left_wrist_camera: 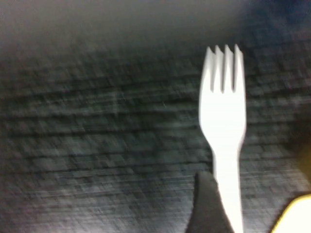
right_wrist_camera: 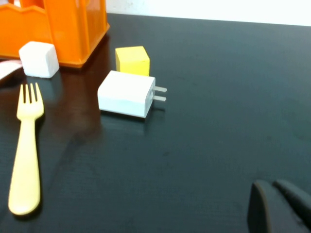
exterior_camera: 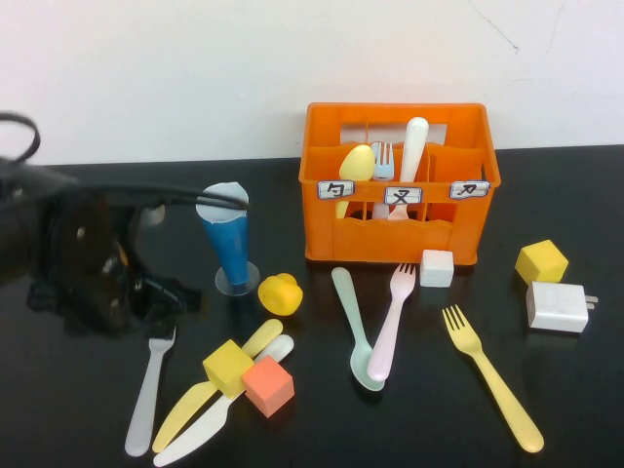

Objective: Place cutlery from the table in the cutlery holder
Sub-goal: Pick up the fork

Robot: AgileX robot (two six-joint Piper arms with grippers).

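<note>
The orange cutlery holder [exterior_camera: 400,185] stands at the back and holds a yellow spoon [exterior_camera: 357,163], a pale fork [exterior_camera: 384,156] and a white handle [exterior_camera: 414,146]. On the black table [exterior_camera: 322,429] lie a pale grey fork [exterior_camera: 149,395], a yellow knife [exterior_camera: 195,402], a white knife [exterior_camera: 229,405], a mint spoon [exterior_camera: 353,327], a pink fork [exterior_camera: 393,322] and a yellow fork [exterior_camera: 492,375]. My left gripper [exterior_camera: 156,297] hovers open over the grey fork [left_wrist_camera: 223,121], one finger [left_wrist_camera: 206,204] beside its handle. My right gripper [right_wrist_camera: 279,204] is shut and empty, low over the table, out of the high view.
A blue cone cup [exterior_camera: 229,244] stands upright near the left arm. A yellow toy [exterior_camera: 281,292], a yellow cube [exterior_camera: 227,366] and a salmon cube [exterior_camera: 268,385] sit around the knives. A white cube [exterior_camera: 437,267] lies in front of the holder, another yellow cube [exterior_camera: 541,261] and a white charger [exterior_camera: 558,307] right of it.
</note>
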